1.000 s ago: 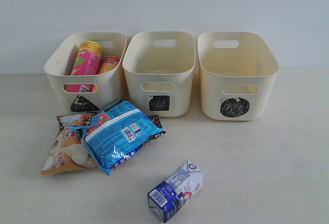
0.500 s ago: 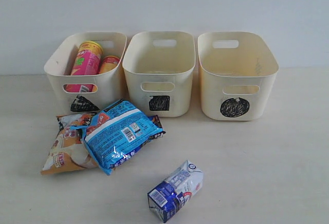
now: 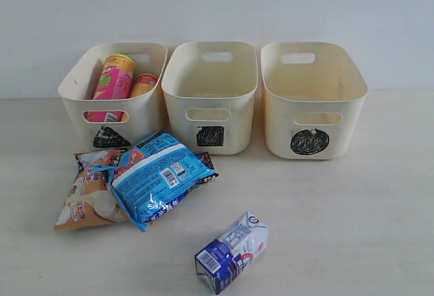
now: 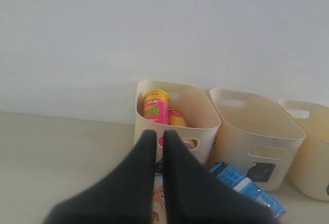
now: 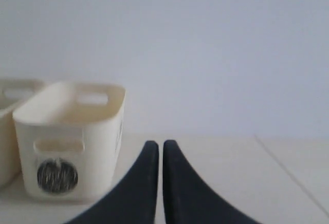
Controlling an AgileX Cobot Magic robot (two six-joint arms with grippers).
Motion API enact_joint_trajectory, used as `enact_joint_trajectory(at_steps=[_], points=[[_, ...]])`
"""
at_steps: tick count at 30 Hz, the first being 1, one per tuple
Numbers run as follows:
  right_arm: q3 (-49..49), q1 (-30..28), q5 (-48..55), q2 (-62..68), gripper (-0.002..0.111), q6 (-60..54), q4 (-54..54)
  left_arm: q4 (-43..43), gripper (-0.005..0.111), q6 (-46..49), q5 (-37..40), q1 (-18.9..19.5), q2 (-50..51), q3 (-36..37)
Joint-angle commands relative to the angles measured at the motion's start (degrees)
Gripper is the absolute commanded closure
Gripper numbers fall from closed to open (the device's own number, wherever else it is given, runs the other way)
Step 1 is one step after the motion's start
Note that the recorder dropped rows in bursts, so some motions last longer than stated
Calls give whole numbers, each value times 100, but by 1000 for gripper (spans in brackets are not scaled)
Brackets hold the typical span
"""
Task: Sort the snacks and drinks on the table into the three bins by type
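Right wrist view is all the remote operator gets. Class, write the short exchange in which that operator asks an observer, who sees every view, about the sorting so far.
Operator: I can see the circle bin and little else. Has anything been sorted?
Observer: Yes. The pink chip tube and a second chip tube stand in the triangle bin.
Operator: Is there a drink out on the table?
Observer: One. A blue-and-white carton lies on its side near the front edge, apart from the packets.
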Motion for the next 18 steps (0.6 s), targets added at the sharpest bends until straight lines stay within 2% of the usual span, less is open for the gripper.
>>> enact_joint_trajectory(at_steps=[1, 5, 7, 9, 11, 13, 16, 18], points=[[-9, 16, -1766, -31, 107, -45, -74, -30, 102, 37, -3, -34, -7, 21], [-9, 16, -4127, -31, 107, 185, 145, -30, 102, 37, 7, -34, -7, 21], [-9, 16, -4501, -31, 107, 892, 776, -30, 102, 37, 7, -34, -7, 21], [-266, 16, -4233, 183, 107, 989, 1657, -30, 102, 37, 16, -34, -7, 21], [-562, 16, -3871, 539, 107, 782, 1937, -30, 102, 37, 16, -34, -7, 21], [-817, 16, -3597, 996, 107, 736, 1417, -30, 102, 37, 16, -34, -7, 21], [-1346, 16, -3536, 2022, 107, 736, 88, -30, 102, 37, 43, -34, -7, 21], [-1828, 16, -3502, 2694, 107, 816, -178, -30, 102, 37, 43, -34, -7, 21]])
